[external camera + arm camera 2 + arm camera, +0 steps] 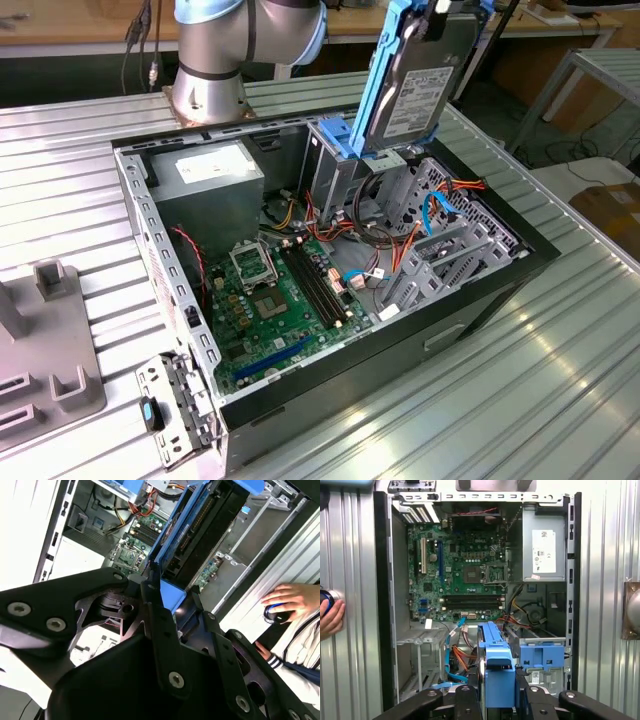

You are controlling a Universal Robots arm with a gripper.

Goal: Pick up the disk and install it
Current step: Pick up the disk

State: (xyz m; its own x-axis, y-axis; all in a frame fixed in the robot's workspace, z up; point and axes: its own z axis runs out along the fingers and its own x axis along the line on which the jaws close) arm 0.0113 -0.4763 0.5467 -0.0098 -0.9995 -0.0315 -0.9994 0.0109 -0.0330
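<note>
Mid-carry, I'd say: in the exterior view the disk (pixel 415 85) hangs on edge, tilted, above the drive cage (pixel 440 250) end of the open computer case (pixel 400 350), not seated yet. It's a flat grey metal slab with a white label and a glossy blue plastic rail; the cage is thin perforated steel. In the second wrist view the gripper (pixel 172 592) has its 2 black bolted fingers clamped on the rail's end. In the first wrist view the rail lines up near the green motherboard (pixel 465 565). My guess is that seating it calls for careful squaring to the bay.
</note>
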